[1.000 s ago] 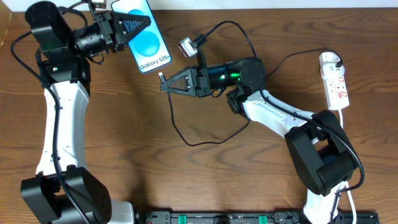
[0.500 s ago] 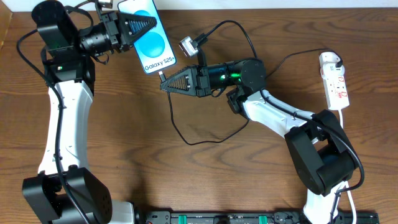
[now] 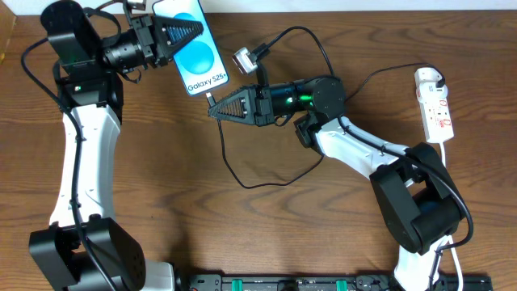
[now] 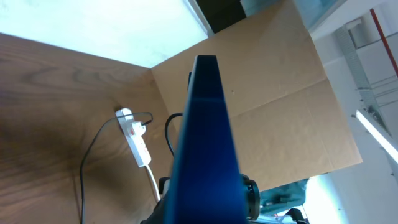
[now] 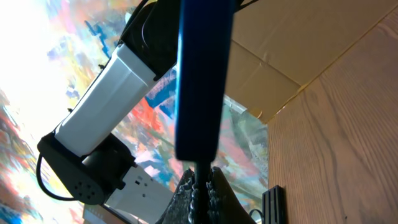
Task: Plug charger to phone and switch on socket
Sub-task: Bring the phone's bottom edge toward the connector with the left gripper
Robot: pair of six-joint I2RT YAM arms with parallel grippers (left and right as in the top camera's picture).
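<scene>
The right gripper (image 3: 212, 111), pinched shut on the plug tip of the charger (image 3: 209, 99), holds it against the bottom edge of the phone (image 3: 198, 61), which the left gripper (image 3: 194, 30) clamps tight, the socket (image 3: 436, 109) lying well apart at the table's (image 3: 161, 202) right edge.

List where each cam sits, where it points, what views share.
Overhead: above the table, straight down; both arms, phone, charger, socket.
Left wrist: on the left arm, looking along the edge-on phone toward the socket; left jaws hardly show.
Right wrist: on the right arm, looking along the right jaws, shut on the charger tip, at the phone's end; left arm behind.
Shared: all three see the phone; overhead and left wrist see the socket.
</scene>
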